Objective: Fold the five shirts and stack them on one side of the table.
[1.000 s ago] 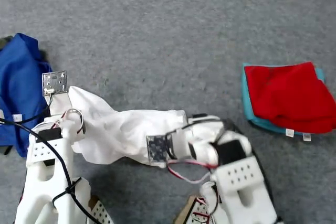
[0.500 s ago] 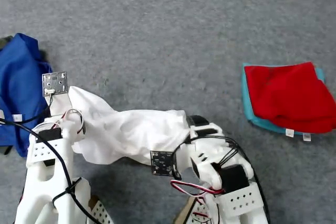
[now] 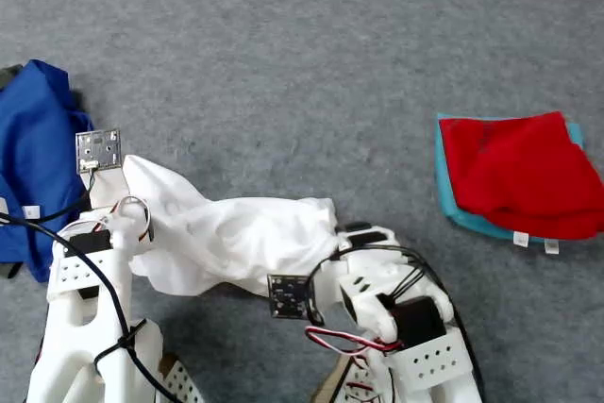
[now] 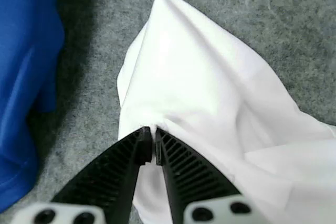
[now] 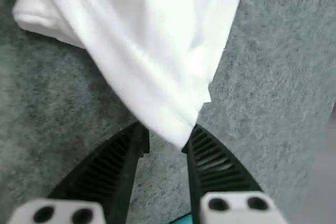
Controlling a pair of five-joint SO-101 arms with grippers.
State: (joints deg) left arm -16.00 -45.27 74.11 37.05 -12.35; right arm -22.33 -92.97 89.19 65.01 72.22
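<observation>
the white shirt (image 3: 226, 233) lay bunched in a long roll between the two arms. the left gripper (image 4: 150, 135) had its jaws pressed together on a fold at one end of it, pinching the cloth, and the rest of the shirt ran away from the fingertips. at the other end the right gripper (image 5: 167, 132) stood spread, with the shirt's corner lying between the two jaws and neither jaw clamped on it. the blue shirt (image 3: 33, 158) lay crumpled just beside the left gripper, on the side away from the white shirt and apart from it. the red shirt (image 3: 519, 172) sat folded on a teal shirt (image 3: 453, 209), well apart from the right gripper on its outer side. compared with a second before, the right arm had swung back off the shirt's end and turned, so that its wrist sat lower towards the near edge; the left arm and the shirt's roll had hardly shifted. everything rested on the grey table cover (image 3: 311, 73), a felt-like cloth, and behind its far edge ran a dark strip of the room.
</observation>
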